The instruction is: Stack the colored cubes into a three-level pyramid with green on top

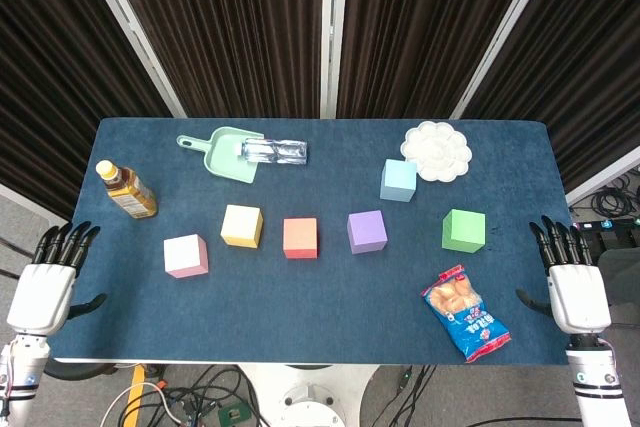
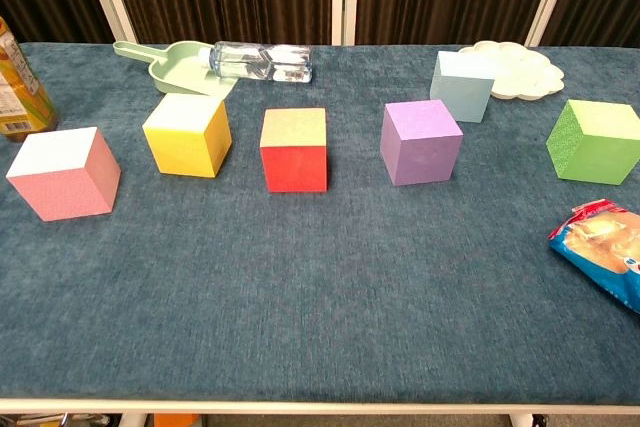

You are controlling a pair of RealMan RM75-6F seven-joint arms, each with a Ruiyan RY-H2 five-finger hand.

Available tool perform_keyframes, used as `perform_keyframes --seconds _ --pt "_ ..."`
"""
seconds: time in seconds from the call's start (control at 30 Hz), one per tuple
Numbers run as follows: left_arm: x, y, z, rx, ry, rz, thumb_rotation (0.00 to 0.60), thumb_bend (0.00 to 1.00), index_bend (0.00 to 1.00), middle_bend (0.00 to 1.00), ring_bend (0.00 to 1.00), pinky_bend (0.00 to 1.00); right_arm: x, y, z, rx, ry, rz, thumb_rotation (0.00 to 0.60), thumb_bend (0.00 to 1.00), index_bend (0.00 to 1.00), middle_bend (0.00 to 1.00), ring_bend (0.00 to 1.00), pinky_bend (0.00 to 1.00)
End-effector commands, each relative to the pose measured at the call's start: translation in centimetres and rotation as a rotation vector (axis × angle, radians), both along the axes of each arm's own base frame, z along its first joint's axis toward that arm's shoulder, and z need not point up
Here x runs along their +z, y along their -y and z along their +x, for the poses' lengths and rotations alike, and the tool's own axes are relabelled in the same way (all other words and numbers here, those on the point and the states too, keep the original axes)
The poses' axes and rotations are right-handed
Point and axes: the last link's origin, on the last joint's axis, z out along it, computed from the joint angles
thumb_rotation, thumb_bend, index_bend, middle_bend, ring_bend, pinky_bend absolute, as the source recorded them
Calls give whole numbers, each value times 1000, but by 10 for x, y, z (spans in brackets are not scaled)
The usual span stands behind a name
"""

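Both my hands sit off the table edges, fingers straight and slightly apart, holding nothing: left hand point(image 1: 45, 282) past the left edge, right hand point(image 1: 575, 282) past the right edge. Neither touches any cube.

Table point(image 1: 320, 322) has a blue cloth top; dark curtains point(image 1: 230, 27) with white rails stand behind it, cables on the floor below.

6 cubes, all separate, none stacked. Front row left to right: pink cube point(image 1: 186, 255), yellow cube point(image 1: 241, 225), red cube point(image 1: 300, 238), purple cube point(image 1: 367, 231), green cube point(image 1: 464, 230). Blue cube point(image 1: 398, 180) sits further back, just beside the white palette point(image 1: 437, 151).

Other items: green scoop point(image 1: 225, 153) with a clear bottle point(image 1: 272, 151) lying across it, tea bottle point(image 1: 126, 189) at far left, snack bag point(image 1: 466, 312) in front of green cube.

Chest view shows neither hand; it shows cube side faces close up. Only the head view shows the hands and the floor.
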Motion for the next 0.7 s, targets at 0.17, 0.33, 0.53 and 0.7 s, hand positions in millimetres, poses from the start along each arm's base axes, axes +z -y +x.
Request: perform_keyframes --seconds 0.17,0.33,0.53,0.7 --pt "-1 -1 -2 3 6 -3 600 0 86 45 0 60 -1 -2 2 1 6 -3 600 0 0 0 0 0" --pt "-1 1 -1 4 11 -2 600 0 86 45 0 60 1 -3 2 -2 16 -12 600 0 0 0 0 0" --pt "-2 1 1 0 27 -15 600 0 87 46 0 61 5 -4 2 -6 35 -26 600 0 0 0 0 0" --pt "-8 -4 10 -26 104 -52 600 0 87 55 0 61 5 -2 2 -10 29 -25 600 0 0 0 0 0"
